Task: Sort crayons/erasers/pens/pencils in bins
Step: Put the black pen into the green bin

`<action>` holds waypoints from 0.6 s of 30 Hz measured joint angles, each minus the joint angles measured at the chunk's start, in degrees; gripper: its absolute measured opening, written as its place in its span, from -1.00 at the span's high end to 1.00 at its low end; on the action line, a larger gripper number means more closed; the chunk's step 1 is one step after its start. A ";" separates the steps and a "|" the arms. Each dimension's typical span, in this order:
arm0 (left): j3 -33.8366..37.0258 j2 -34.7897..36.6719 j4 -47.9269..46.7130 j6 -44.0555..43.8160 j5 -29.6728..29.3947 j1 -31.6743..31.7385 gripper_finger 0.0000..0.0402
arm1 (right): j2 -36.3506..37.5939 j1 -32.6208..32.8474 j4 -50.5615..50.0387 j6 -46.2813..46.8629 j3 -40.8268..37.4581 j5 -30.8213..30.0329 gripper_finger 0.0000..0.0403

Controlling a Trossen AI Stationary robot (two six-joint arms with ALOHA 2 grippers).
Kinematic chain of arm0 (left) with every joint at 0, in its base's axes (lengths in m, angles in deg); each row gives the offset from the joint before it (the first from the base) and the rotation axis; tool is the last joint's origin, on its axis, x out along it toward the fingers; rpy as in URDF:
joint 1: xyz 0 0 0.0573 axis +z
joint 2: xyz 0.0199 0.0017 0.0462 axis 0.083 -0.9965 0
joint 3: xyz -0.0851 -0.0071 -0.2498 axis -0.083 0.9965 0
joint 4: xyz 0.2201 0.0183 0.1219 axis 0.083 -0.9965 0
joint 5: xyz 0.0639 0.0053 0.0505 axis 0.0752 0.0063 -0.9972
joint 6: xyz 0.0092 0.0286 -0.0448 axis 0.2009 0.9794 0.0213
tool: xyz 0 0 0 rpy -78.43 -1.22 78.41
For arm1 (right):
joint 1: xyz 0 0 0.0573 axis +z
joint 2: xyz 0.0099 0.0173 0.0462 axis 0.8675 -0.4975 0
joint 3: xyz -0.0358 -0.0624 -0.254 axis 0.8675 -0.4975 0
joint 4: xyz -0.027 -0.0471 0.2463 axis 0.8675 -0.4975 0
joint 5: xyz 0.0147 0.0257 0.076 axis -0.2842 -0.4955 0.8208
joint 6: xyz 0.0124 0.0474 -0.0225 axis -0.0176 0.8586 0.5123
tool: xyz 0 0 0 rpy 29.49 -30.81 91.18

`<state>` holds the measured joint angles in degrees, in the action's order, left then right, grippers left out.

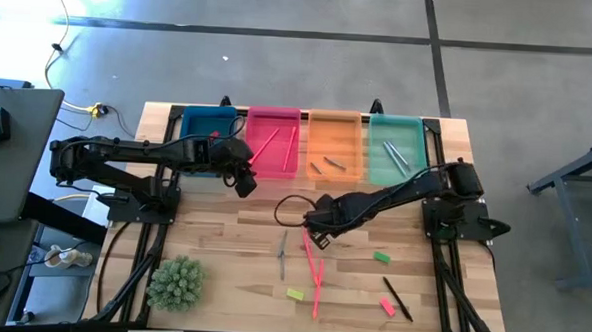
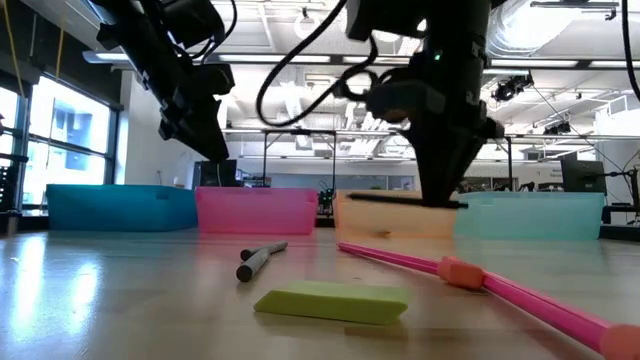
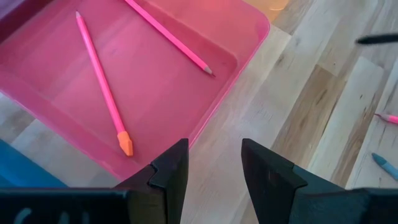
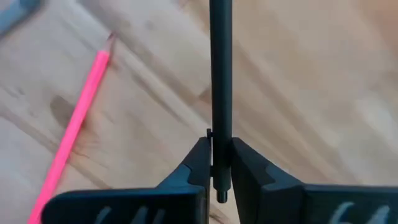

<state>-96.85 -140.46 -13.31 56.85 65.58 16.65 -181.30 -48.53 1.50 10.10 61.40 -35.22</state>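
My right gripper hangs over the middle of the table, shut on a long dark pen. In the low view the pen hangs level under the fingers. My left gripper is open and empty, above the table by the near edge of the pink bin, which holds two pink pencils. The blue bin, the orange bin with two short crayons and the teal bin stand in the same row at the far edge. My right gripper pinches the dark pen near one end between its two fingers, and a short stub of the pen sticks out past them. The fingers come from above, pointing down, and lie across the pen. The pen is level and lifted clear of the table.
On the table lie two short grey crayons, pink pencils, a green eraser, a yellow-green eraser, a pink eraser and another dark pen. A spiky green plant stands near left.
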 joint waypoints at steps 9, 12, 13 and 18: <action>0.00 0.00 0.21 -0.75 -0.01 0.00 0.31 | 7.39 -2.36 -8.07 -0.15 0.07 -10.76 0.90; 0.00 0.00 0.14 -1.95 0.06 0.00 0.31 | 10.61 -3.46 -12.57 -0.20 0.07 -13.76 0.90; 0.00 0.00 0.12 -2.34 0.11 0.00 0.31 | 11.81 -3.86 -13.91 -0.20 0.08 -14.94 0.90; 0.00 0.00 0.01 -3.58 0.30 0.00 0.31 | 18.44 -6.23 -20.13 -1.89 0.09 -20.06 0.90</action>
<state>-96.85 -140.46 -13.30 53.27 65.88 16.65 -162.86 -54.76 -18.63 8.21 61.49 -55.28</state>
